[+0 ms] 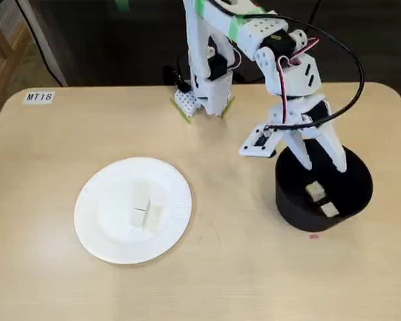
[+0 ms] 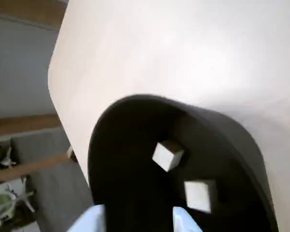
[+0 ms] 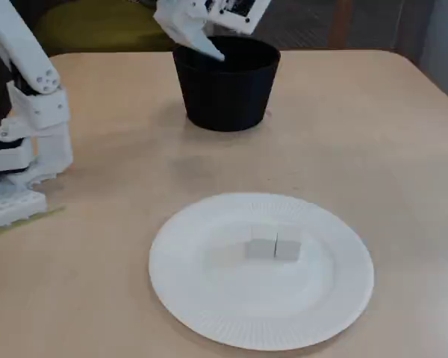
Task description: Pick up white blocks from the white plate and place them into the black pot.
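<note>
The black pot point(image 1: 293, 206) stands at the right of the table in a fixed view, and my gripper point(image 1: 319, 165) hangs open just over its mouth, holding nothing. Two white blocks point(image 1: 314, 192) lie inside the pot. In the wrist view one of them point(image 2: 167, 155) sits tilted and the other point(image 2: 199, 195) lies flat on the pot point(image 2: 111, 145) floor, just beyond my right fingertip at the bottom edge. The white plate point(image 1: 87, 200) lies left of the pot with a small cluster of white blocks point(image 1: 147, 212) near its centre. They also show as blocks point(image 3: 275, 247) on the plate point(image 3: 179, 298) in the other fixed view.
The arm's white base point(image 1: 204, 93) is clamped at the far table edge, also seen as the base point(image 3: 19, 149) at the left of the other fixed view. A label reading MT18 point(image 1: 39, 97) is stuck at the far left corner. A small pink mark point(image 1: 313, 235) lies by the pot.
</note>
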### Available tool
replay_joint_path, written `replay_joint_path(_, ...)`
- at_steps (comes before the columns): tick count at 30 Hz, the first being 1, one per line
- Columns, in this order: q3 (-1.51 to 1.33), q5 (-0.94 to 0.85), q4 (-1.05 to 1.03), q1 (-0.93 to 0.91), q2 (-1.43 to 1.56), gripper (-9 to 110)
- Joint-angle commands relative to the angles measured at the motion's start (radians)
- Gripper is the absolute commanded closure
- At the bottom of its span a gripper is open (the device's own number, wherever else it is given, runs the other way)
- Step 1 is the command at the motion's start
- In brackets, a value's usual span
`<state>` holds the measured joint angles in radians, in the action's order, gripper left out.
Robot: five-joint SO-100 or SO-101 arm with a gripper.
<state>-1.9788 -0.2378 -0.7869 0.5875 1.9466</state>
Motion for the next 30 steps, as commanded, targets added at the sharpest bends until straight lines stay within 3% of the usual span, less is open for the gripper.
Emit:
replay_joint_path(1, 0.150, -0.017, -0.107, -0.072, -0.009, 104)
replay_joint_path(8, 0.611, 0.075, -0.603, -0.256, -0.190, 104)
replay_joint_path(16, 0.592, 0.505, -0.834, -0.595, -0.141, 104)
replay_joint_path(23, 0.414, 0.910, -0.873, -0.798, -0.126, 104)
replay_joint_path(30, 0.321, 1.140, -0.874, -0.977, -0.129, 104)
